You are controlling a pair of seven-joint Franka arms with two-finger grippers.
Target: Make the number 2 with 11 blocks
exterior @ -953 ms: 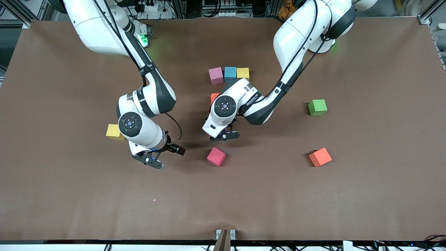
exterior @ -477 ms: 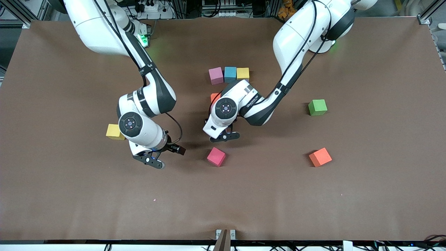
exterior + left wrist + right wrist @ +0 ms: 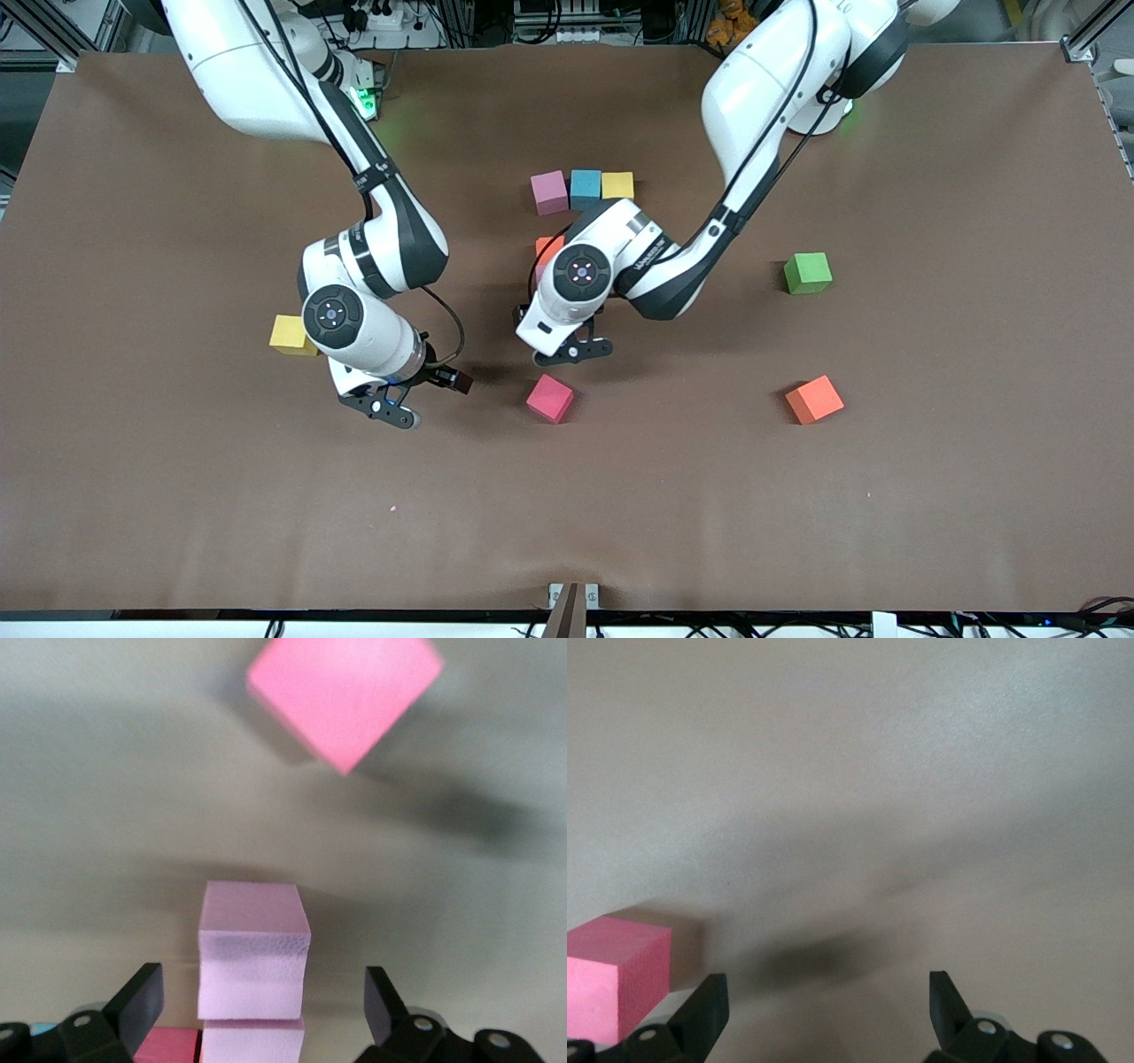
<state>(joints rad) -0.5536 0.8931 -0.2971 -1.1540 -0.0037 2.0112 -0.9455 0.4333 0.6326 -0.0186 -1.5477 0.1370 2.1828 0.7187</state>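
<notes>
Number 2 (image 3: pixel 584 189) partly built in the middle of the table: a row of pink, cyan and yellow blocks touching side by side, an orange block (image 3: pixel 547 247) just nearer the front camera, lower rows hidden under the left arm.

Left gripper (image 3: pixel 574 347) rising well above the nearest end of that figure, fingers spread wide to either side of a pale pink cube (image 3: pixel 254 948), not pinching it (gaps visible on both sides in the left wrist view). Another pale cube touching it, a deeper pink one beside that.

Right gripper (image 3: pixel 415 396) waiting over bare table toward the right arm's end, fingers spread, holding nothing.

Loose, well apart from the figure: a hot pink cube (image 3: pixel 550 398) sitting askew, nearer the front camera than the figure; a yellow cube (image 3: pixel 290 335) beside the right arm; an orange cube (image 3: pixel 813 399) and a green cube (image 3: pixel 807 272) toward the left arm's end.

Step in hand, by the look of it: setting down the pale pink cube, done. Next move: straight up and clear without nudging the row, while the right gripper goes to the hot pink cube, turning the wrist to match its skew.
</notes>
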